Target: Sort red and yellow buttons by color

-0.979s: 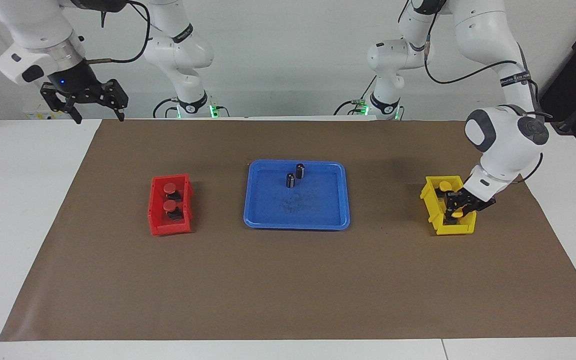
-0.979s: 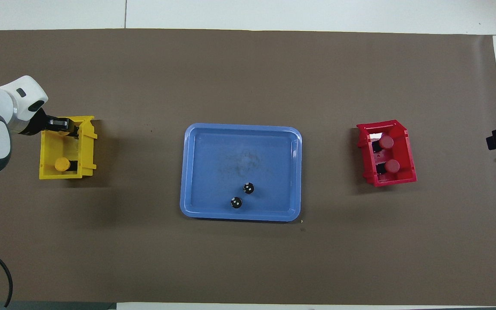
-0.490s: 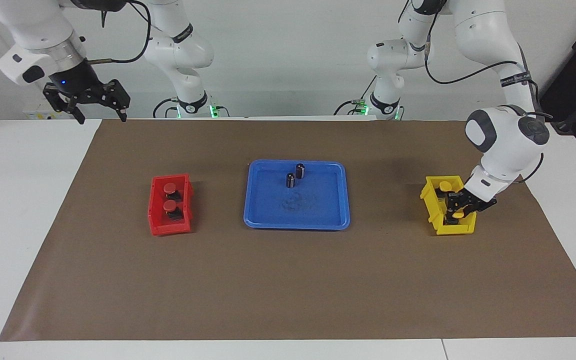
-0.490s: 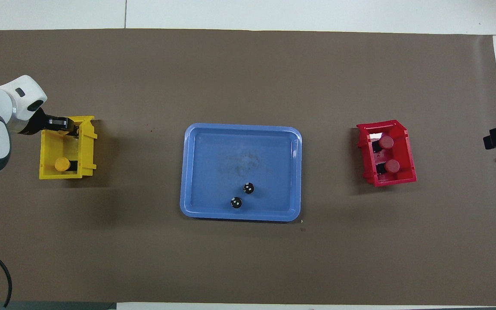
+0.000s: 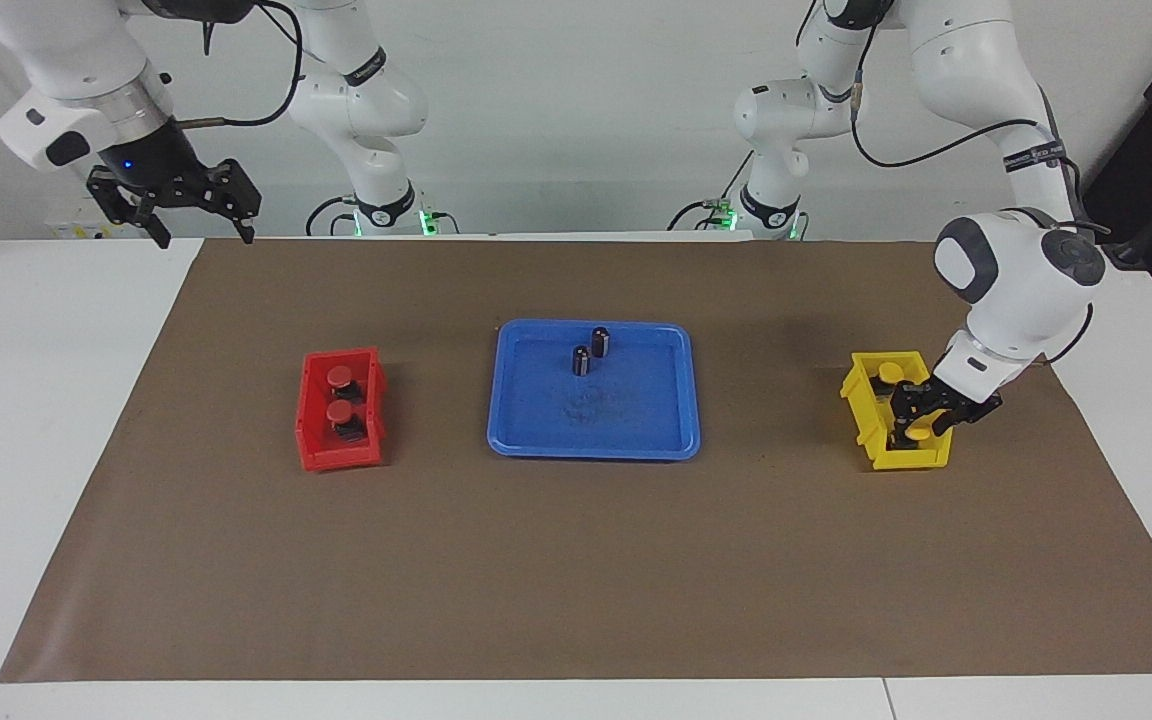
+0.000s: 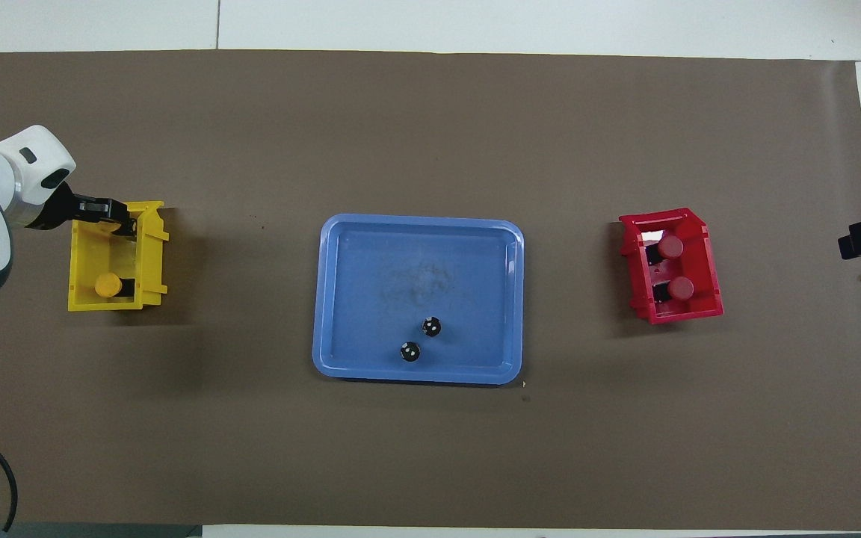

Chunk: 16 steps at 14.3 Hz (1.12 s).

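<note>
Yellow bin holds both yellow buttons: one sits at the end nearer the robots, the other lies directly under the left pincer. That pincer is down inside the bin with its fingertips set about the second yellow cap; whether they grip it or have let go cannot be told from either view. From overhead the pincer's body hides this button, and only the first shows.

Well away from the left pincer, toward the right arm's end of the bench, the red bin contains the two red buttons, one beside the other. The right pincer hangs high near the middle of the brown mat's right edge, spread wide and carrying nothing; that arm waits.

Between the bins, the blue tray keeps only two small black cylinders, which carry no coloured caps.

Judgement: the step in hand is the depositing of the last yellow button. All four buttons appear sorted. The next move calls for a confirmed release and a straight lift clear of the bin walls, so that neither button nor bin is dragged along.
</note>
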Tool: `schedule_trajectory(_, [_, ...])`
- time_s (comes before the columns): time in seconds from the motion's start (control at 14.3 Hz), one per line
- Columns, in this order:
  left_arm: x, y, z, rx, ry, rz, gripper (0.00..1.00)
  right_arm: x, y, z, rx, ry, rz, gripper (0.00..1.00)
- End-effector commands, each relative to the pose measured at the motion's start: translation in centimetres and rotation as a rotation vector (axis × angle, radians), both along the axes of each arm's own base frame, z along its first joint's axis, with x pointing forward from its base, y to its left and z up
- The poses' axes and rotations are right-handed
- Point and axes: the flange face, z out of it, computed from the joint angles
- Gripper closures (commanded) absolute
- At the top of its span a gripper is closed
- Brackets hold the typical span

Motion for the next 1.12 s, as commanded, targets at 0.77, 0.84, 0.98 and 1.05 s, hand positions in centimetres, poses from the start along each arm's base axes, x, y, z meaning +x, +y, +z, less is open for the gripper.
schedule_trajectory(0.77, [-2.7, -2.5, 22.4, 0.051, 0.072, -0.102, 0.00, -0.2, 0.3, -0.2, 0.011, -0.004, -0.010, 0.00])
schedule_trajectory(0.84, [-3.7, -2.4, 23.5, 0.055, 0.083, -0.100, 0.00, -0.2, 0.3, -0.2, 0.011, -0.004, -0.010, 0.00])
schedule_trajectory(0.98, [-4.6, -1.8, 24.1, 0.101, 0.121, -0.099, 0.00, -0.2, 0.3, -0.2, 0.011, -0.004, -0.010, 0.00])
schedule_trajectory(1.05, [-4.8, -1.5, 25.0, 0.126, 0.120, -0.097, 0.00, -0.3, 0.4, -0.3, 0.013, -0.001, -0.010, 0.00])
